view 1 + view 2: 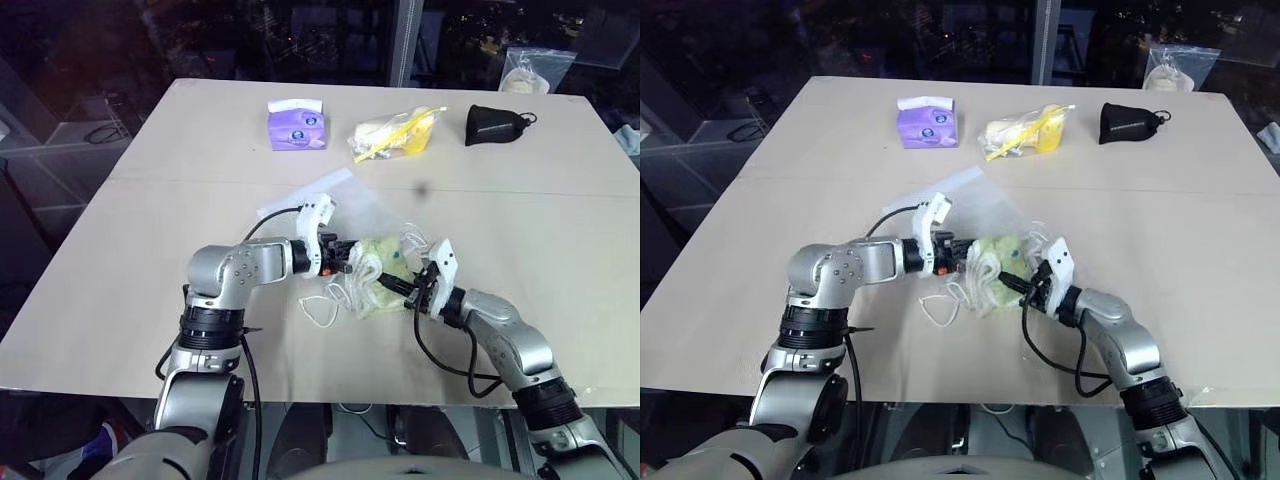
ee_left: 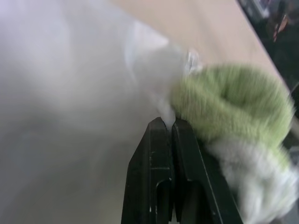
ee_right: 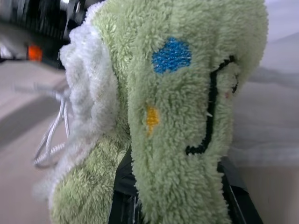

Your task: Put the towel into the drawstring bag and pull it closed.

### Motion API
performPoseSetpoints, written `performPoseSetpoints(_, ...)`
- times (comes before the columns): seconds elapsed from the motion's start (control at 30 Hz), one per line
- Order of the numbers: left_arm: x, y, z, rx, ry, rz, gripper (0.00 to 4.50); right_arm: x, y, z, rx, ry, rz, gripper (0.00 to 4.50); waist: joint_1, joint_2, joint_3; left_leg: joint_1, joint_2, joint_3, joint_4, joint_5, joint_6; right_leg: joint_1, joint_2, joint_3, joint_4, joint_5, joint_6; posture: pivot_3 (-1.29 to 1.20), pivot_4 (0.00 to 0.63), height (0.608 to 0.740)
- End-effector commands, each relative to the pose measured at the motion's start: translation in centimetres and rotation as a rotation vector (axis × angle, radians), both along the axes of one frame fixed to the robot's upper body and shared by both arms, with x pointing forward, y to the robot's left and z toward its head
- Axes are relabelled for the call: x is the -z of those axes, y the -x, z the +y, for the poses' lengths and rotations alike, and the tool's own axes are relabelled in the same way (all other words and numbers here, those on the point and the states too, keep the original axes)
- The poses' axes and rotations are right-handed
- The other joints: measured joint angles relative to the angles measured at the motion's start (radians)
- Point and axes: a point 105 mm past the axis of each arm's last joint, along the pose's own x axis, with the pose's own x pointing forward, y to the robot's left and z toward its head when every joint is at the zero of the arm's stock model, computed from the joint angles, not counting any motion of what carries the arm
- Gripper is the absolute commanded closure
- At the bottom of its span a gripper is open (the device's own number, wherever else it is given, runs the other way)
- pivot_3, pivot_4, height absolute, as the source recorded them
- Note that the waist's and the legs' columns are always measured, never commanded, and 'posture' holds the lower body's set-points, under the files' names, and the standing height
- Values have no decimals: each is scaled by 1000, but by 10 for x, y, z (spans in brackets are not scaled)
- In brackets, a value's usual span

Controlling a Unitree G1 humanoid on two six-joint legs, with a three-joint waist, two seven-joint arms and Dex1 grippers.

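Observation:
The pale green towel (image 1: 381, 264) hangs bunched between my two grippers, above the middle of the table. My right gripper (image 1: 408, 286) is shut on it; in the right wrist view the towel (image 3: 187, 93) shows blue, yellow and black stitching. The white semi-sheer drawstring bag (image 1: 345, 200) lies crumpled behind and under the towel. My left gripper (image 2: 168, 124) is shut on a fold of the bag's fabric (image 2: 70, 93), right next to the towel (image 2: 233, 102). White cord loops (image 1: 320, 310) trail onto the table below the left gripper (image 1: 345, 258).
Along the table's far side stand a purple tissue pack (image 1: 297, 124), a clear plastic bag with yellow contents (image 1: 395, 132) and a small black pouch (image 1: 495, 124). Another clear bag (image 1: 530, 72) sits beyond the back right edge. The table's near edge (image 1: 300, 395) runs just below the arms.

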Motion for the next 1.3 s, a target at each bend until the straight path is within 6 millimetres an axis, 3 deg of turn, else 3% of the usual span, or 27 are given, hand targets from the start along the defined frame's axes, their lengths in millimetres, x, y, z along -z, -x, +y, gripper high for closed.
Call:
performPoseSetpoints(0.03,-33,0,-6,26,89,-103,4500,29,2,-4,-15,192,5,4433,0,0,0,0,0,0,0,0,0,0,0,0,0,0,0,0,150,740)
performPoseSetpoints(0.17,-39,6,-8,54,107,-129,4500,51,-11,-14,-15,509,-104,4433,-3,0,-1,4,0,0,0,0,0,2,0,0,1,-4,-1,0,150,740)
performPoseSetpoints(0.27,-44,16,-12,101,132,-148,4500,54,-20,-17,10,572,-102,4434,-3,-1,-3,7,0,-1,2,0,0,5,1,0,2,-3,-2,0,150,740)
performPoseSetpoints(0.3,-44,20,-13,121,130,-144,4500,50,-24,-16,42,530,-70,4435,-2,-1,-3,8,0,-1,3,0,0,6,1,0,2,-3,-3,0,150,740)
performPoseSetpoints(0.43,-27,40,-9,204,37,-143,4500,20,-26,2,115,71,230,4436,-6,-1,-3,11,2,-3,4,0,0,9,3,1,2,-1,-6,0,150,740)
performPoseSetpoints(0.53,-9,42,0,187,-28,-124,4500,-3,-34,4,155,-239,394,4437,-5,-1,-3,10,2,-5,4,0,0,8,2,2,3,0,-7,0,150,740)
performPoseSetpoints(0.7,-6,39,0,168,-26,-117,4500,-21,-47,7,187,-414,459,4437,-4,-1,-3,3,2,-5,4,0,0,1,2,3,2,2,-10,0,150,740)
performPoseSetpoints(0.8,-10,32,-8,150,6,-124,4500,-15,-52,28,157,-396,459,4437,-16,-1,-2,3,2,-3,3,0,0,1,3,3,1,1,-9,0,150,740)
performPoseSetpoints(0.93,-20,15,-4,82,39,-133,4500,-5,-62,27,267,-270,374,2603,-28,-1,-2,4,2,-2,3,0,0,1,4,3,1,0,-6,0,150,740)
performPoseSetpoints(1.17,-23,6,7,45,42,-123,4500,-24,-36,2,272,-137,200,2603,-19,0,-2,3,1,-3,-4,0,0,-1,4,1,1,2,-3,0,150,740)
performPoseSetpoints(1.3,-23,7,7,56,38,-120,4500,-20,-23,-3,275,-56,187,2603,-19,0,-1,0,0,-3,-5,0,0,-2,1,2,-1,1,-2,0,150,740)
